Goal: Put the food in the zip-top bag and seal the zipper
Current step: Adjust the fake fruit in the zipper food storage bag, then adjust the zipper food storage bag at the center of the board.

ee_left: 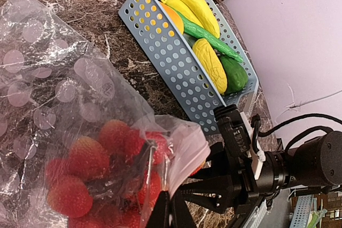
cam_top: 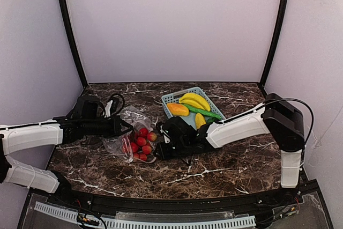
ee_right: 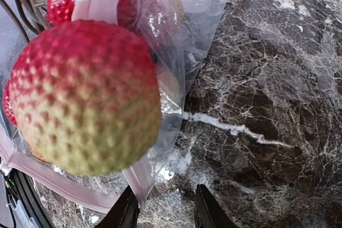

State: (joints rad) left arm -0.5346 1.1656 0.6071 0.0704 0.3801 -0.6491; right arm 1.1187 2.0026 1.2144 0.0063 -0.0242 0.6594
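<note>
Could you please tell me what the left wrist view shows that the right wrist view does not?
Only the left wrist: the light-blue basket holding bananas and a green cucumber, plus the right arm. Only the right wrist: one strawberry up close, red fading to green, at the zip-top bag's mouth, and the open right tool. Both: that clear bag, red strawberries inside it, and the marble table.
</note>
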